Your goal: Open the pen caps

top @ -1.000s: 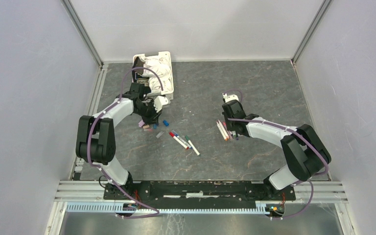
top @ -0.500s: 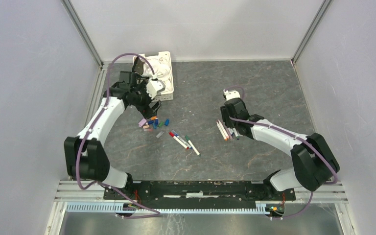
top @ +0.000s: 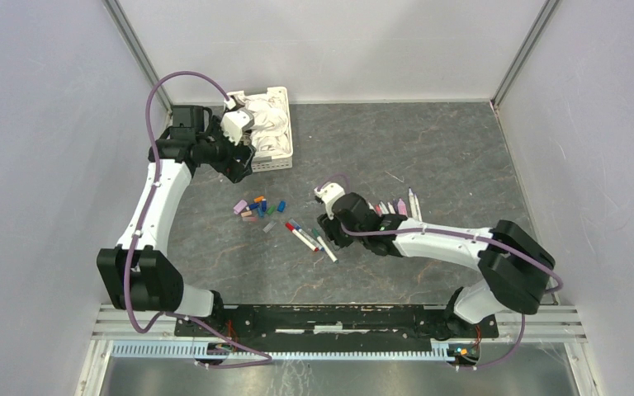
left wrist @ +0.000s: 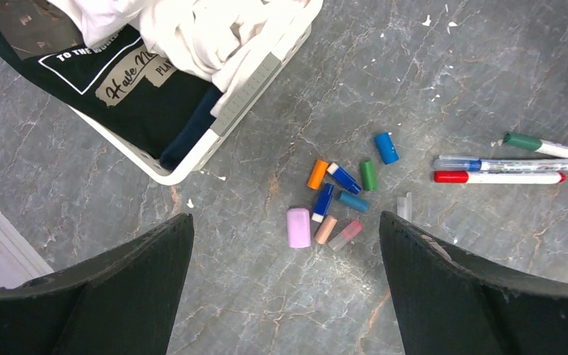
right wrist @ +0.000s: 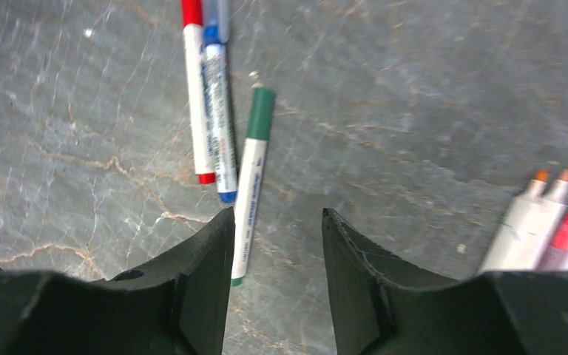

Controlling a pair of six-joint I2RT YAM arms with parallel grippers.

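Several loose pen caps (top: 257,206), orange, blue, green, purple and pink (left wrist: 340,196), lie in a cluster on the grey table. To their right lie three capped pens (top: 309,237): red (left wrist: 499,177), blue (left wrist: 503,164) and green (left wrist: 547,146). My left gripper (top: 242,161) hangs above the caps beside the basket, wide open and empty (left wrist: 285,217). My right gripper (top: 328,229) is open and empty (right wrist: 277,212), low over the table. The green pen (right wrist: 251,177) lies just beside its left finger, its lower end visible just inside that finger. Red (right wrist: 194,89) and blue (right wrist: 218,118) pens lie further left.
A white slotted basket (top: 287,153) holding white and dark cloth stands at the back left, its rim (left wrist: 251,89) near the caps. Several uncapped pens (top: 396,206) lie in a row by the right forearm, their tips visible (right wrist: 532,214).
My left gripper has lifted off the cap cluster, pulled back toward the basket and opened. My right gripper has opened and swung left from the uncapped pens to the three capped pens.
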